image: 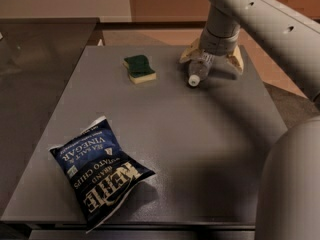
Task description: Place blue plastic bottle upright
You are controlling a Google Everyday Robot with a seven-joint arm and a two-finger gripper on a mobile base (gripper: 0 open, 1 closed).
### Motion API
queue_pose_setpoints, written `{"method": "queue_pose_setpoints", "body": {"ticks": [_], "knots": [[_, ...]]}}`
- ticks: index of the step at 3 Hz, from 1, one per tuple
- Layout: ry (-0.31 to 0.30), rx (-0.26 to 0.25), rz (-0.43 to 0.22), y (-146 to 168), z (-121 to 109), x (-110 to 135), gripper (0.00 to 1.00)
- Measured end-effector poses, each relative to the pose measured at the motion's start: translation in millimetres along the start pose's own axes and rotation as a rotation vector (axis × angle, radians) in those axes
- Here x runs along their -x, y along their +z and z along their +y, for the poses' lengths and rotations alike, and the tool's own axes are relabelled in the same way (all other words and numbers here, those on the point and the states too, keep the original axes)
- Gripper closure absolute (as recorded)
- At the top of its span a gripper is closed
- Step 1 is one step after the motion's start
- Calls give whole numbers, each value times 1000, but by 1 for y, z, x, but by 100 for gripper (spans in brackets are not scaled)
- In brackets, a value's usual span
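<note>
- My gripper (211, 64) is low over the far side of the table (200, 144), fingers spread wide.
- The blue plastic bottle (200, 69) lies between them, ungripped.

A sponge (139, 69), green on top and yellow beneath, lies flat on the far part of a grey surface (200, 149), left of its middle. Well nearer the camera than the sponge and a little to its left, a dark blue chip bag (100, 171) with white Kettle salt-and-vinegar lettering lies face up, one corner close to the near edge. A darker, glossy counter (40, 49) stands left of the sponge, past the surface's side. The end effector (211, 64) is to the sponge's right, near the far edge.
</note>
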State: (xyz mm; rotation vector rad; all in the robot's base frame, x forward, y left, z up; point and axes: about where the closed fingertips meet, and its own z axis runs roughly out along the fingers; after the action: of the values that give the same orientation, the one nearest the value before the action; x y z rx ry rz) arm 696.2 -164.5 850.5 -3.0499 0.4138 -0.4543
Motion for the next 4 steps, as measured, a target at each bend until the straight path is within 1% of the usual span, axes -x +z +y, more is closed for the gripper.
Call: {"method": "queue_pose_setpoints", "body": {"ticks": [1,2,3,4], "knots": [[-15,21,-16,7,-1,5,0],[-14,20,-28,7,-10,5,18],[-7,4,-34,4,-19,5,41],[13,-16,-33,0,-26,4,65]]}}
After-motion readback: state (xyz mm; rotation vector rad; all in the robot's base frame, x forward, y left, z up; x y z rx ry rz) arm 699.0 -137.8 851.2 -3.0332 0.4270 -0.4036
